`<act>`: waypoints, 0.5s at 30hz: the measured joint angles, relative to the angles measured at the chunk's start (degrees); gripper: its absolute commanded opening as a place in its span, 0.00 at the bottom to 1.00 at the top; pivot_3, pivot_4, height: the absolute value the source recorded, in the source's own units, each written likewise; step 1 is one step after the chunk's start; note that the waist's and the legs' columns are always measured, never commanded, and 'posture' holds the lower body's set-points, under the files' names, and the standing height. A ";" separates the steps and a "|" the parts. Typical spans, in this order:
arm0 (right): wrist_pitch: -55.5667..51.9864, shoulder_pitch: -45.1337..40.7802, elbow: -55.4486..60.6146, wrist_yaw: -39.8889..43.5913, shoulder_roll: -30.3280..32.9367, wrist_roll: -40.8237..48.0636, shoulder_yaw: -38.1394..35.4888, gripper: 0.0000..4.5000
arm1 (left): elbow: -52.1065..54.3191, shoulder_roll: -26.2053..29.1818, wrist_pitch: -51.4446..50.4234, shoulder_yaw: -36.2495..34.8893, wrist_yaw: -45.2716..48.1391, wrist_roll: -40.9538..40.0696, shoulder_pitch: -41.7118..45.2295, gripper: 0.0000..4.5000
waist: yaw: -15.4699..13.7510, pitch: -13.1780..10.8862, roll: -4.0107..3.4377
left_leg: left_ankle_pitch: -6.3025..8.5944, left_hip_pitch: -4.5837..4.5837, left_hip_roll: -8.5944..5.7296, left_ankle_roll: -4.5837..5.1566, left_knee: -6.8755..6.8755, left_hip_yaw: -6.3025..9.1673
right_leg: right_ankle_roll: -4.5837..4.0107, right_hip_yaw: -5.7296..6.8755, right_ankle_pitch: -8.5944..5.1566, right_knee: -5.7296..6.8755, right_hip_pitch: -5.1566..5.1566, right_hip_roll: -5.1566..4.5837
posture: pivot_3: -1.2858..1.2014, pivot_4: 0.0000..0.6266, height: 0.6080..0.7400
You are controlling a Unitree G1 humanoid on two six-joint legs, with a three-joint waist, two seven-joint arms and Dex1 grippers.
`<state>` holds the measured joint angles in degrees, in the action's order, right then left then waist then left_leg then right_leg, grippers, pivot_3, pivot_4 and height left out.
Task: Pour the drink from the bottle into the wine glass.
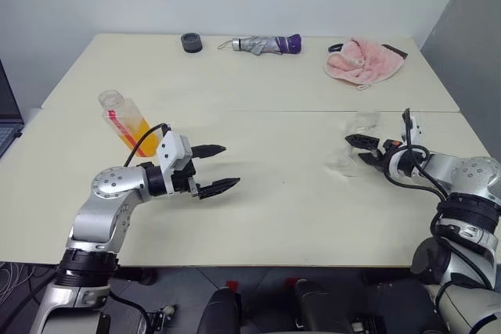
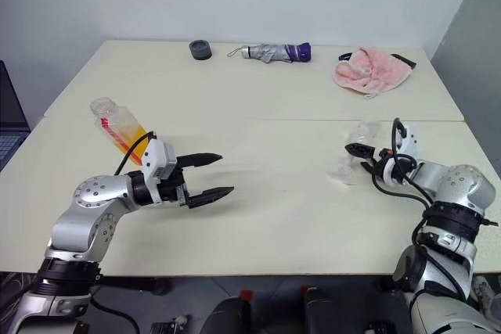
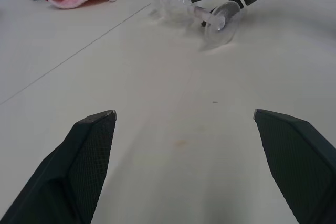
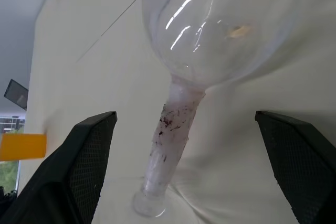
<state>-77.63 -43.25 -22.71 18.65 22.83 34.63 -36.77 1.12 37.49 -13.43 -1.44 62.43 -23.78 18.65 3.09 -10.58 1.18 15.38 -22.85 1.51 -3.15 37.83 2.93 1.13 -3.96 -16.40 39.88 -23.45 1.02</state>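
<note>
Your two head views look forward and down over the cream rectangular table (image 1: 258,217); your wrist views sit low, both sharing the clear stemmed wine glass (image 3: 202,11).

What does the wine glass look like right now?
The wine glass is clear and empty, with a round bowl, a thin stem with dark specks and a flat foot. It lies on its side on the table. The open right gripper straddles its stem, not gripping it.
</note>
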 measured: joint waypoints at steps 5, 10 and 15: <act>3.11 -0.69 -3.78 1.98 0.54 0.06 2.36 0.79 | 0.02 -0.01 -0.08 0.01 -0.09 0.15 0.01 1.00 | 0.10 0.00 0.00 | 0.00 0.00 0.01 0.00 0.00 0.00 | 0.00 0.01 0.00 0.00 0.00 0.00 | 0.52 0.24 1.00; 4.98 -1.02 -6.80 2.91 0.14 0.39 4.26 0.39 | 0.13 -0.01 -0.29 0.01 -0.38 0.22 -0.01 1.00 | 0.10 0.00 0.00 | 0.00 0.00 0.00 0.00 0.00 0.00 | 0.00 0.01 0.00 0.01 0.00 0.00 | 0.52 0.24 1.00; 5.12 -1.66 -7.13 3.95 -0.57 2.58 4.33 0.06 | 0.47 0.00 -0.46 0.01 -0.45 0.25 -0.12 1.00 | 0.11 0.00 0.00 | 0.00 0.00 0.00 0.00 0.01 0.01 | 0.00 0.00 0.00 0.01 0.00 -0.01 | 0.52 0.24 1.00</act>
<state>-72.52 -44.91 -29.84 22.59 22.27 37.21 -32.44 1.59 37.49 -13.89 -1.43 61.98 -23.52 18.52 3.20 -10.58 1.18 15.38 -22.85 1.52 -3.15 37.84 2.94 1.13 -3.96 -16.39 39.89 -23.45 1.01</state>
